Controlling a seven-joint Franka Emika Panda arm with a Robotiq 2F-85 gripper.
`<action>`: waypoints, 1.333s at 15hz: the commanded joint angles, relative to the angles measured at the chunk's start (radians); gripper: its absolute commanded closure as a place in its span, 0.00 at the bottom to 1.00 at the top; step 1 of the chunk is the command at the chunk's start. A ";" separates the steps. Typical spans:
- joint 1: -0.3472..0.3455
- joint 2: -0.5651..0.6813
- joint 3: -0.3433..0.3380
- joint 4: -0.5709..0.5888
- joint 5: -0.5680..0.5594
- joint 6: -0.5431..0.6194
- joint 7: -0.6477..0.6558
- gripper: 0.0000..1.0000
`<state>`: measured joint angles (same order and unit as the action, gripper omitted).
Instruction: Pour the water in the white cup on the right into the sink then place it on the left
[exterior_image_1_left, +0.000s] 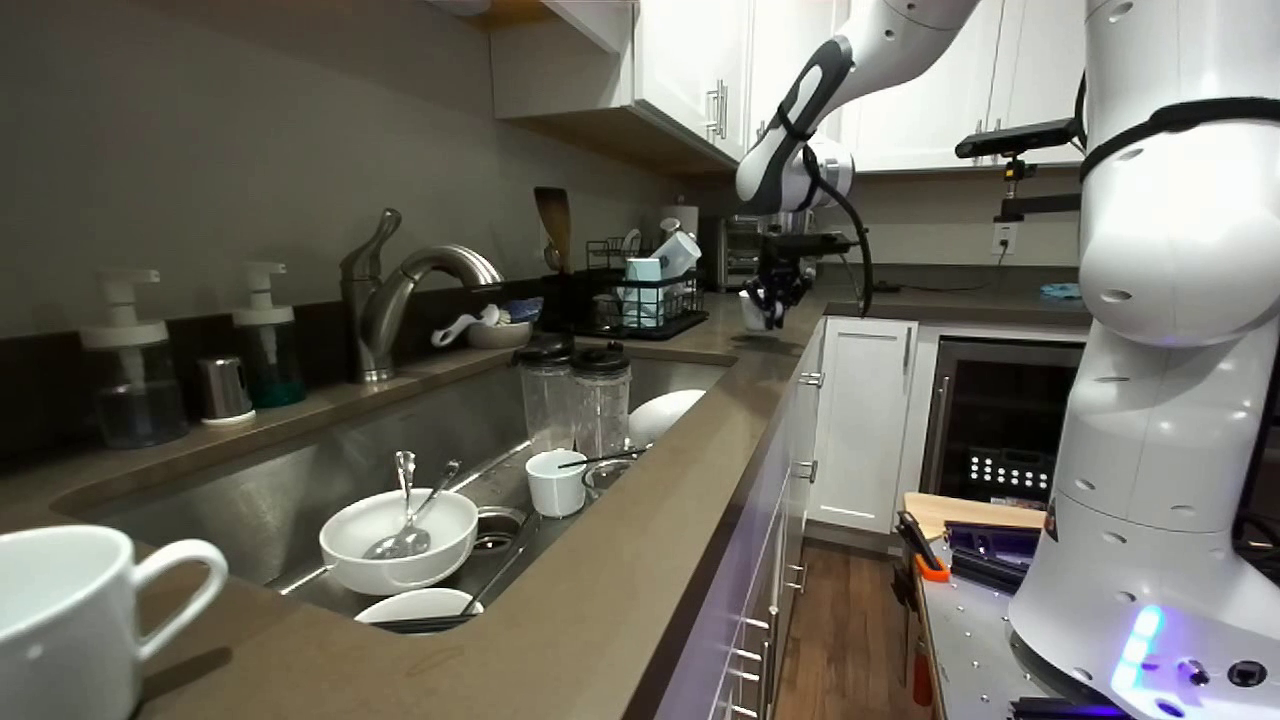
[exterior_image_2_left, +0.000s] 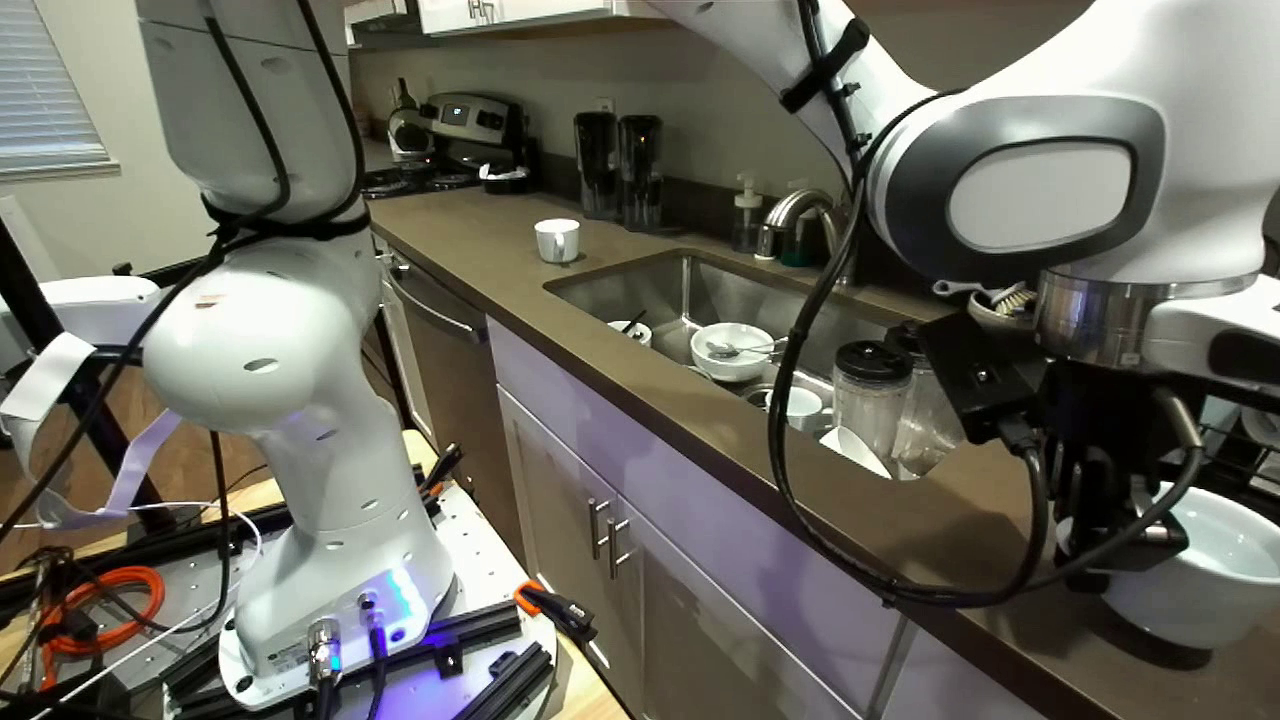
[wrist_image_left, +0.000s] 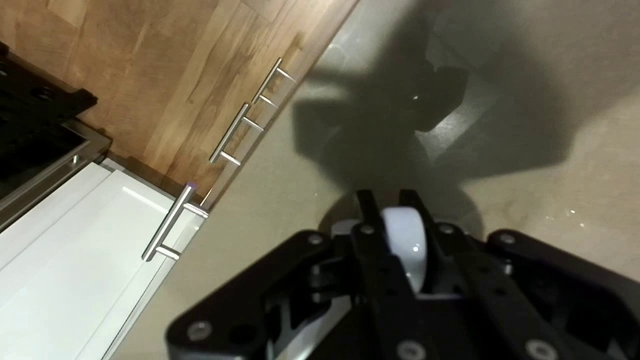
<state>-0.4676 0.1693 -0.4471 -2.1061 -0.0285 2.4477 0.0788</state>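
Right, straight to the wrist view, and it's the fingers (wrist_image_left: 372, 237) big in frame, clenched on a narrow, glossy white part of the white cup (wrist_image_left: 406, 245), one finger on each side. The brown tabletop (wrist_image_left: 260, 215) spreads out beneath, its edge running past metal cabinet handles (wrist_image_left: 230, 132) and wooden floor (wrist_image_left: 165, 75).

Over to an exterior view, and here's the white cup in plain sight: past the near end of the sink (exterior_image_2_left: 750, 295), outside it, mouth facing up, the fingers at its side. Whether its base touches the tabletop, I cannot tell. Past the sink's far end sits the loop-handled mug (exterior_image_2_left: 557, 242), and just beyond the sink's back corner at that end, two dark pitchers (exterior_image_2_left: 641, 170) stand side by side.

And in an exterior view with the sink stretching away from us, the white cup looks small, gripped beyond the sink's far end. There's the dish rack (exterior_image_1_left: 665, 328) past that same end, over on the sink's back side. The faucet (exterior_image_1_left: 380, 330) rises from the sink's back edge, two soap bottles (exterior_image_1_left: 268, 350) standing along that edge too. Busy inside the sink: a white bowl (exterior_image_1_left: 400, 575) with spoons (exterior_image_1_left: 410, 542) in it, a small white mug (exterior_image_1_left: 556, 487), and two clear lidded jars (exterior_image_1_left: 600, 420) close together.
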 joint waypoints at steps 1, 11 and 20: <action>0.016 -0.080 -0.010 -0.031 -0.052 -0.004 0.008 0.94; 0.049 -0.193 0.008 -0.145 -0.115 -0.011 0.027 0.94; 0.056 -0.337 0.058 -0.292 -0.210 -0.020 0.040 0.94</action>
<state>-0.4135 -0.0782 -0.4094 -2.3438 -0.1895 2.4378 0.0891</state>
